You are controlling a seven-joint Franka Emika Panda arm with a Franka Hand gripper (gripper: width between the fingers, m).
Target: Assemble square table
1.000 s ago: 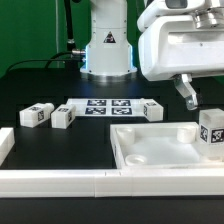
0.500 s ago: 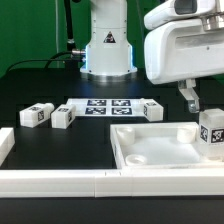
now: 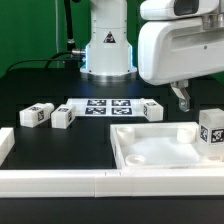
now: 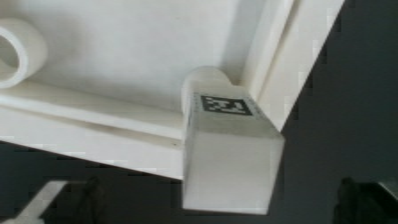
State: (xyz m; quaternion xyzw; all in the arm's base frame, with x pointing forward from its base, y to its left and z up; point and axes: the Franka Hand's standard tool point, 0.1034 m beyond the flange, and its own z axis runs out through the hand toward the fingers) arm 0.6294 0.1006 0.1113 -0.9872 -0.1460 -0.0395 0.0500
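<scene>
My gripper (image 3: 183, 98) hung open and empty near the leg (image 4: 231, 150) by the panel (image 3: 150, 150); it looked light, rigid and slick, so I'd pinch its flat sides.

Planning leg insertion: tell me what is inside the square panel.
Inside the square panel: bare white floor and round corner sockets. The upright leg post hides the part behind it.

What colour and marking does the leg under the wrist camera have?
White leg with a black-and-white tag; clearest in the wrist view.
</scene>
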